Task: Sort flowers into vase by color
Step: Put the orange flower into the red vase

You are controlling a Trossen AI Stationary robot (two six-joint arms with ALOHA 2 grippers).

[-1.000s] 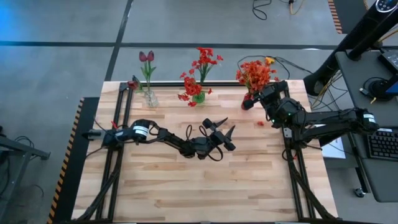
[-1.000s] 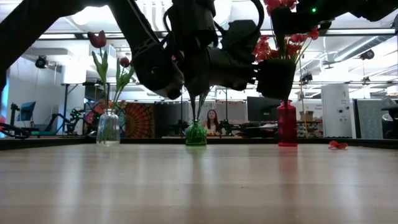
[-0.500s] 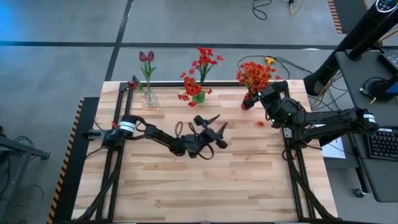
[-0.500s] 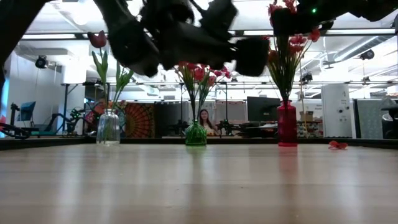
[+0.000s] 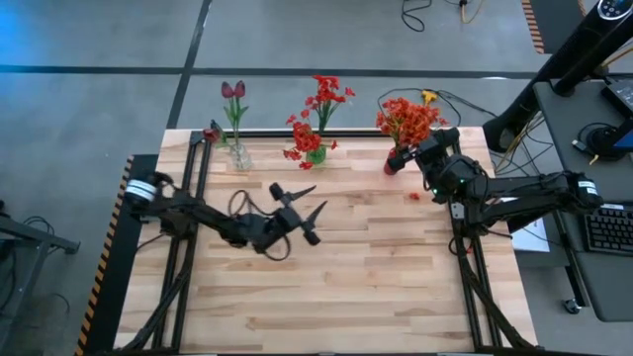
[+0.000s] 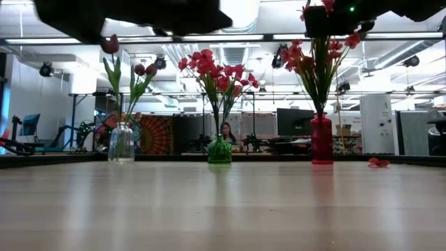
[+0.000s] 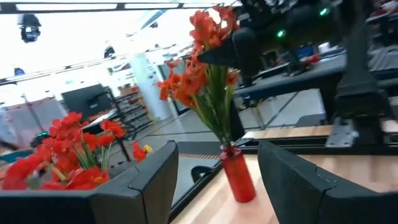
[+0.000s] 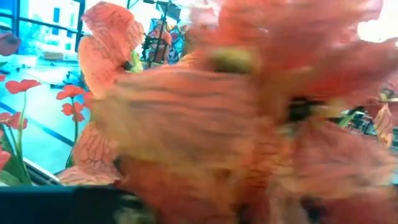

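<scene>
The left gripper hangs over the middle of the wooden table, empty, its two dark fingers spread apart. Its wrist view looks between those fingers at the red vase with the orange flowers standing upright in it, and at a cluster of bright red flowers nearer the camera; neither the overhead nor the table-level view gives this close look at the orange stems entering the vase neck.

Farther back, the right gripper sits at the orange bunch near the table's far right corner. Its own wrist view is filled by orange petals pressed against the lens, so whether its fingers are apart or together cannot be told, nor whether it holds a stem.

The low view shows all three vases in a row along the far edge: a clear glass vase with the dark maroon tulips, a green vase with the red blooms, and the red vase with the orange ones. It also shows a loose red petal lying on the table, right of the red vase.

The overhead view shows that each colour has its own vase, the bunches fanning outward on thin green stems.
</scene>
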